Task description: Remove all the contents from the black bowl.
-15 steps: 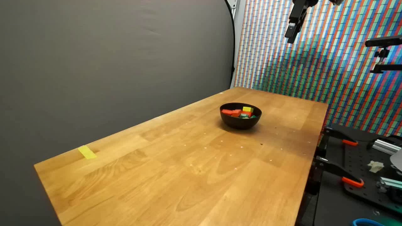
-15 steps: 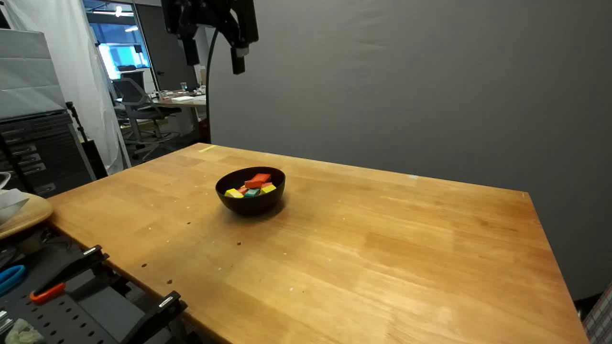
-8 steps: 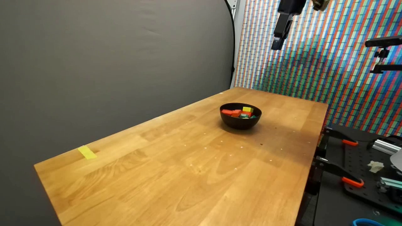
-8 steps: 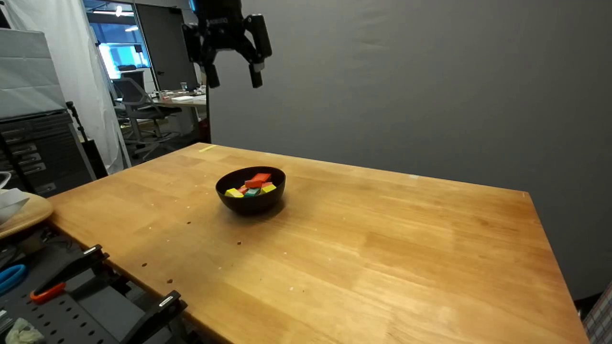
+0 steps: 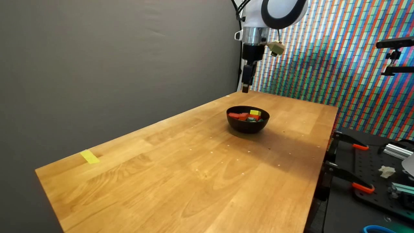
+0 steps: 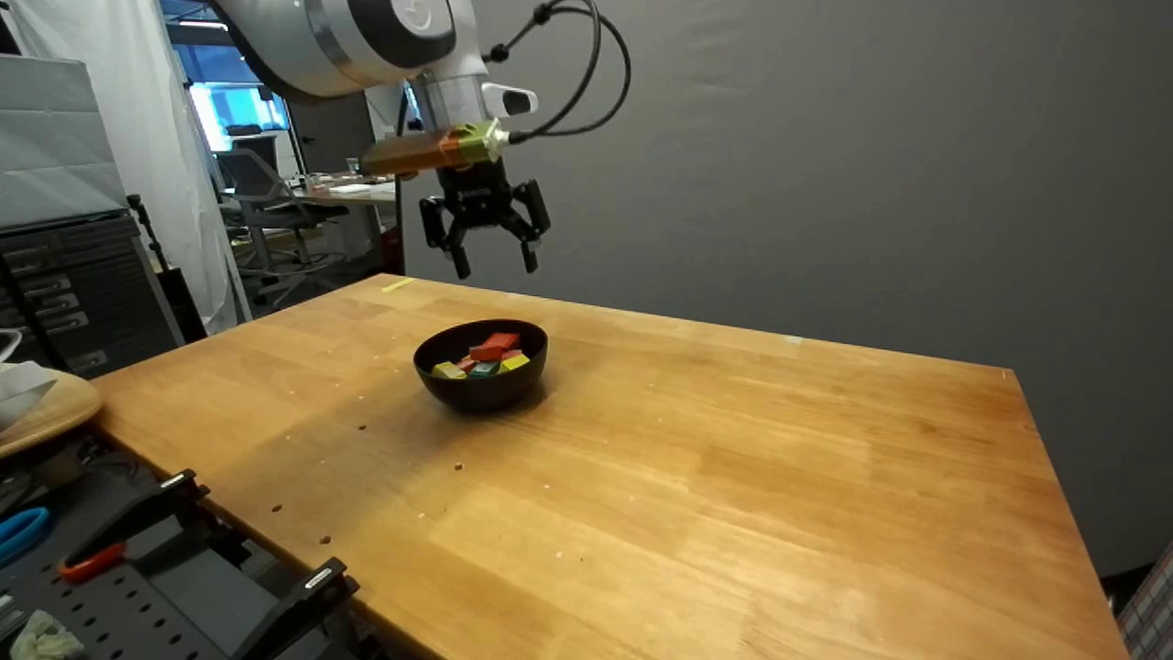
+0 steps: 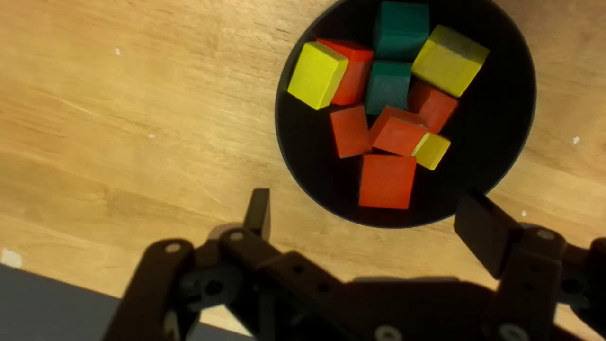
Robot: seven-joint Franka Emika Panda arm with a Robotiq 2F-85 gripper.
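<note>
Gripper [image 6: 497,269] just came down to above the bowl [image 6: 481,394], fingers [image 6: 531,260] apart, nothing held. Bowl's in from all edges of the surface [image 6: 733,477], blocks [image 7: 396,132] inside (10 showing). My read: approach nearly done, 1st pick next, likely 0 out.

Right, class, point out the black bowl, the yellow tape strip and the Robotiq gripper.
Black bowl [image 5: 247,128]: in an exterior view, on its outer wall.
Yellow tape strip [image 5: 90,157]: in an exterior view, on its middle.
Robotiq gripper [image 6: 497,263]: in an exterior view, midway between its fingertips.

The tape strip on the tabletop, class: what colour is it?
Yellow; the tape strip shows best in an exterior view.
</note>
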